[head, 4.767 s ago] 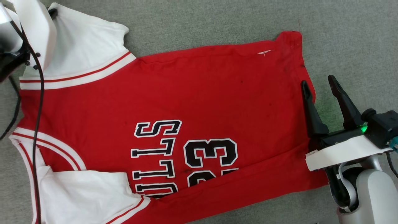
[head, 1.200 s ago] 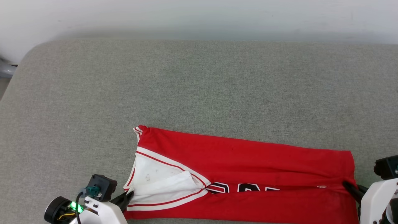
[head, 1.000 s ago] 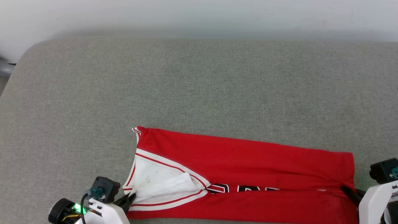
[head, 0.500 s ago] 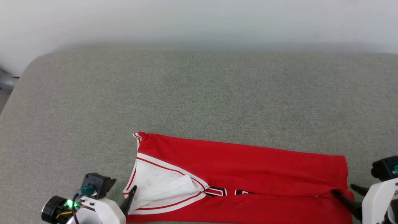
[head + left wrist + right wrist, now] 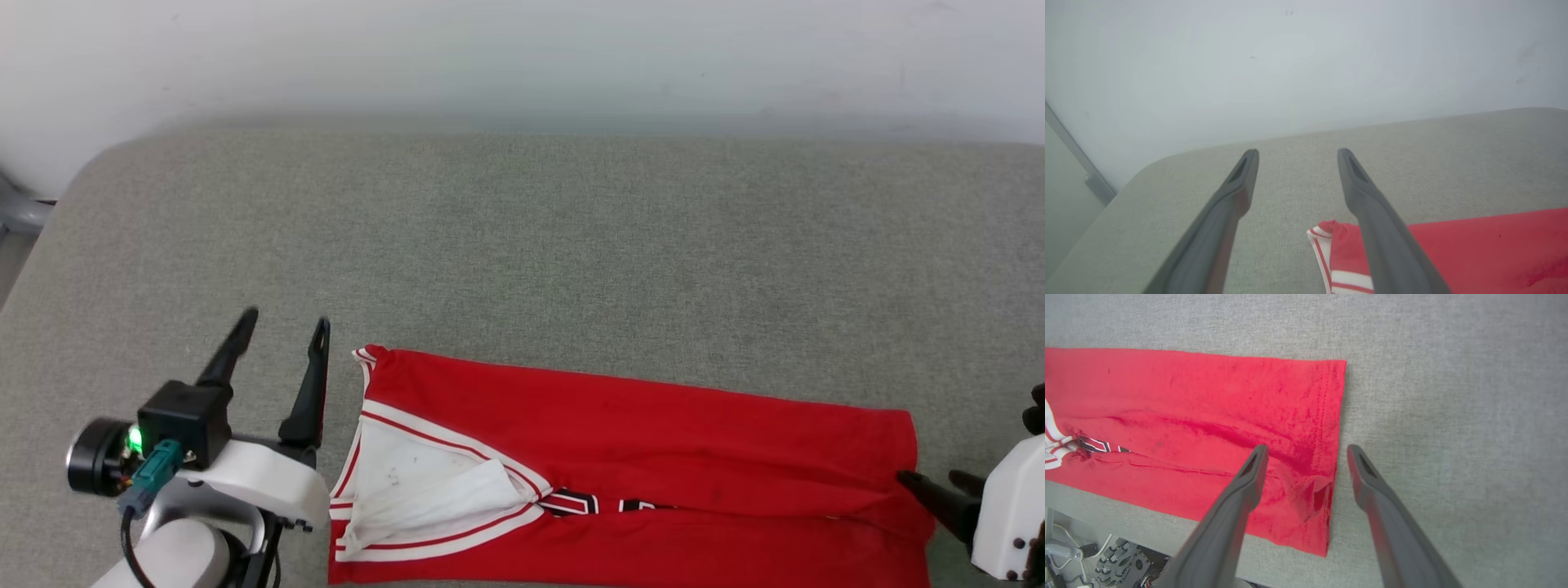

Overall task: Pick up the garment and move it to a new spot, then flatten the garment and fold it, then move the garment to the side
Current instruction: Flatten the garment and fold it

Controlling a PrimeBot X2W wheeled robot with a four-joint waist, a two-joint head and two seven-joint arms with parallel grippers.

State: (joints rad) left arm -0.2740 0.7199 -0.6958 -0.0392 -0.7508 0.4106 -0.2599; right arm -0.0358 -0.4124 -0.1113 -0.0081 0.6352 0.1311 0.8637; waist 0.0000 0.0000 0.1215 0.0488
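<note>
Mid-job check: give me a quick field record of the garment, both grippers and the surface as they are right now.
garment: folded lengthwise into a long band, lying flat; white sleeve at its left end, a strip of black print showing along the fold
left gripper: open, holding nothing, beside the collar end
right gripper: open, holding nothing, fingers either side of the hem
grey fabric surface: garment lies near its front edge
fold stage: lengthwise fold in place; not yet folded across

The left gripper (image 5: 286, 320) has let go of the shirt (image 5: 653, 425) at its left end and lifted, fingers spread. The right gripper (image 5: 928, 482) is still open at the right hem.
</note>
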